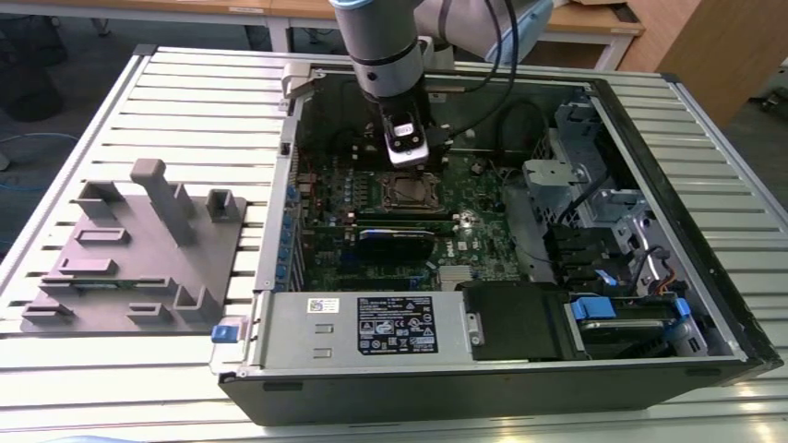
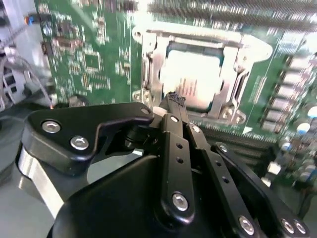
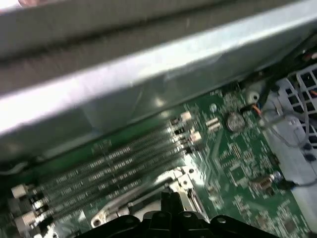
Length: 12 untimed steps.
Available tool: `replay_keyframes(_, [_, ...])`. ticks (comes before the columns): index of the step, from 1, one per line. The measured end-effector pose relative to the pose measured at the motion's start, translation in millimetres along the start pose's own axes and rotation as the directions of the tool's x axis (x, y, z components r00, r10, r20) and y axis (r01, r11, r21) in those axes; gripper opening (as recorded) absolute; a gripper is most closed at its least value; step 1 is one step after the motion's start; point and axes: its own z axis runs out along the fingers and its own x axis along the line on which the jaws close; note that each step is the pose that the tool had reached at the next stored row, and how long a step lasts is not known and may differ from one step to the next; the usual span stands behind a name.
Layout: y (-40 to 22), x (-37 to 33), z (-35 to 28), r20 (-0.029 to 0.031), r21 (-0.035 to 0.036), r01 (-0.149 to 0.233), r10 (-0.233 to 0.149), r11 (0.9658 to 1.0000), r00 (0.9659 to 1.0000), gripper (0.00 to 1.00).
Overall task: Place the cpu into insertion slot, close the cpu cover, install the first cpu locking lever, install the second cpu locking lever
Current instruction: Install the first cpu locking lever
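The gripper, fingers pressed together and holding nothing, hovers just over the cover, which lies closed on the cpu in the slot, probably to work the levers.

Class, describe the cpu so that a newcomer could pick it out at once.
Start at the open computer case on the slatted table, then the green motherboard inside. Just below the gripper sits the cpu: a dull silver square framed by the cpu cover, unlike the long memory slots nearby.
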Motion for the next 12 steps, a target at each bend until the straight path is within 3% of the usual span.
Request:
replay_keyframes(1, [0.0,0.0,0.0,0.0008,0.0040,0.001,-0.001,1.0000,1.0000,0.11])
replay_keyframes(4, [-0.1,0.0,0.0,0.0001,0.0053,0.001,-0.001,1.0000,1.0000,0.11])
replay_keyframes(5, [0.1,-0.2,0.2,-0.0059,0.0081,0.001,-0.001,1.0000,1.0000,0.11])
replay_keyframes(6, [0.2,-0.5,0.4,-0.0186,0.0143,0.001,0.000,0.9999,0.9998,0.11])
replay_keyframes(10, [0.8,-1.9,1.7,-0.0842,0.0461,-0.001,0.005,0.9989,0.9964,0.11])
replay_keyframes(11, [0.9,-2.1,1.8,-0.0933,0.0508,-0.002,0.006,0.9987,0.9956,0.11])
replay_keyframes(12, [0.8,-2.1,1.8,-0.0933,0.0508,-0.002,0.006,0.9987,0.9956,0.11])
